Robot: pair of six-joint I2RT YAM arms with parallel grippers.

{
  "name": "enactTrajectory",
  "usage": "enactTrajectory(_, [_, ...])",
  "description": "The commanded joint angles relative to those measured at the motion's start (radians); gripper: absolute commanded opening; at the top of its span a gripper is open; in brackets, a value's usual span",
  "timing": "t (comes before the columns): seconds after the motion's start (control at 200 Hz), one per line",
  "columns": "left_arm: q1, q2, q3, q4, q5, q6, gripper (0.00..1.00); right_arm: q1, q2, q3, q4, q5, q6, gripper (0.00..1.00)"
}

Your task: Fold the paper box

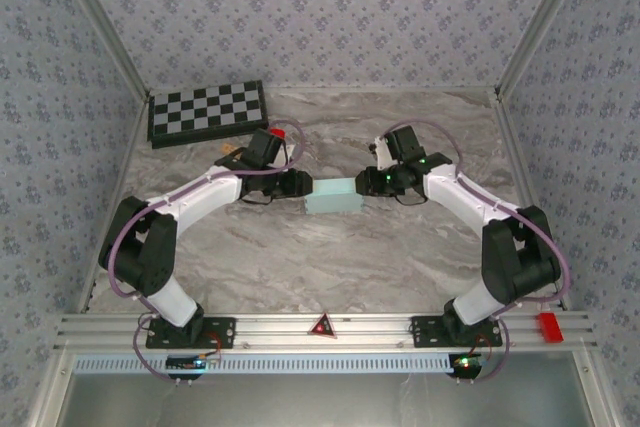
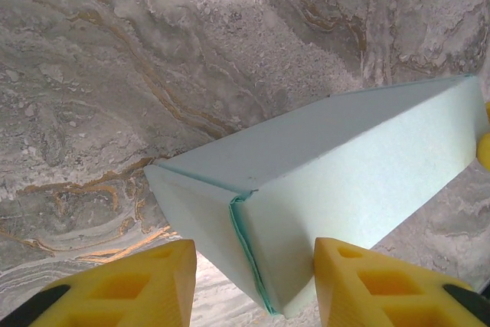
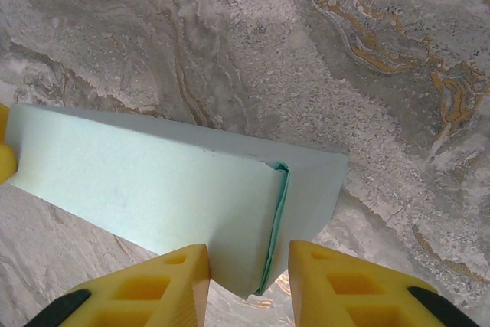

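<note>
pale-blue paper box (image 1: 331, 197), long axis left-right

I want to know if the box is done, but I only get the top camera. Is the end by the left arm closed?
Observer: Yes. The left wrist view shows the paper box end folded shut, a thin seam down its corner.
Kid: Is the left gripper squeezing it?
Observer: No, the left gripper is open; bare table shows between one finger and the box.
Kid: And the other end?
Observer: Folded shut too, its corner poking between the right gripper fingers.
</note>
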Motion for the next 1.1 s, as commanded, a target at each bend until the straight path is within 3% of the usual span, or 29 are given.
enactTrajectory(0.0, [-0.011,0.002,-0.029,-0.069,-0.036,0.004,0.44,0.004,0.051,-0.024,-0.095,0.093,-0.009,0.33])
enactTrajectory(0.415, [-0.022,0.012,-0.051,-0.104,-0.077,0.02,0.43,0.002,0.088,-0.011,-0.136,0.167,-0.019,0.32])
enactTrajectory(0.74, [-0.02,0.005,0.008,-0.117,-0.079,0.027,0.43,-0.004,0.048,0.028,-0.107,0.112,-0.021,0.32])
enactTrajectory(0.945, [-0.02,0.013,0.123,-0.161,-0.092,0.063,0.49,-0.028,0.01,0.095,-0.078,0.009,-0.012,0.37])
enactTrajectory(1.094, [-0.022,0.013,0.185,-0.184,-0.106,0.108,0.59,-0.038,-0.031,0.121,-0.077,0.022,-0.027,0.41])
